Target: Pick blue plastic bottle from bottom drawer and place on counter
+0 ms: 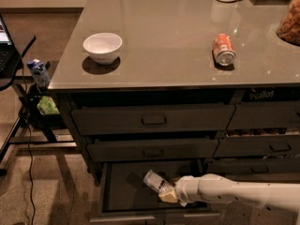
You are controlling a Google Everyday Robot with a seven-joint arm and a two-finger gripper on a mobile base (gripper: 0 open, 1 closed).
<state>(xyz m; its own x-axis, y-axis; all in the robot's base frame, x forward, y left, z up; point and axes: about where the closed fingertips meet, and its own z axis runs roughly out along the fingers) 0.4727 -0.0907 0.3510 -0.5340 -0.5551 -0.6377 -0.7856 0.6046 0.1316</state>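
Camera view, gripper (168,195): low inside the open bottom drawer (123,197).
Grip: shut, holding the bottle.
Blue plastic bottle (156,182): touching the gripper, just up-left of it, tilted; pale, clear, white label.
Progress: we judge the pick underway; lifting to the counter (164,27), well above the gripper, remains.

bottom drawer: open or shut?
Open. The bottom drawer is pulled out, dark floor exposed; the blue plastic bottle is held tilted above it, in the grip of the end effector.
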